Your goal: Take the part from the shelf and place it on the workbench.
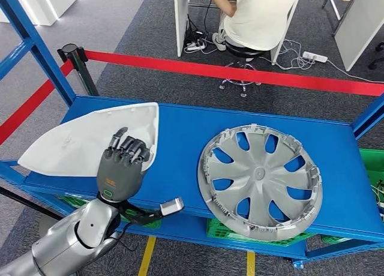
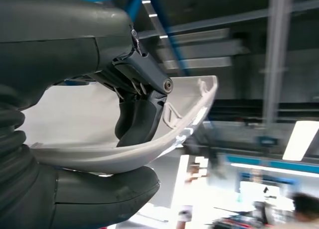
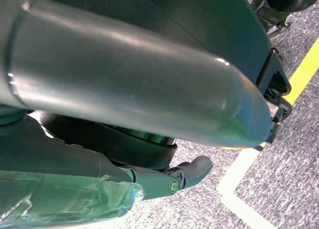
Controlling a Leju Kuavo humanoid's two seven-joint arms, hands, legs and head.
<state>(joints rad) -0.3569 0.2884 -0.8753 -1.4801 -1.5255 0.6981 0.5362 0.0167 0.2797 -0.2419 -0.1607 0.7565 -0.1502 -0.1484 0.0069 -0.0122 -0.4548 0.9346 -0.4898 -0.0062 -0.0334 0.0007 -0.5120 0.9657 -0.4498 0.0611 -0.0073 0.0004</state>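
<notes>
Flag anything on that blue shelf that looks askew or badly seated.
The grey wheel cover overhangs the blue shelf's front edge. The white part sticks out past the shelf's left end, with the left hand gripping its edge. Nothing looks damaged.

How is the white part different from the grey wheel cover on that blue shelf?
The white part is smooth, pointed and solid; the wheel cover is round, grey and full of openings. The left robot hand grips the white part; the wheel cover lies untouched. Only the wheel cover sits on the blue shelf.

Above the shelf (image 1: 190,129), the part (image 1: 72,141) is held left of the wheel cover (image 1: 260,180).
</notes>
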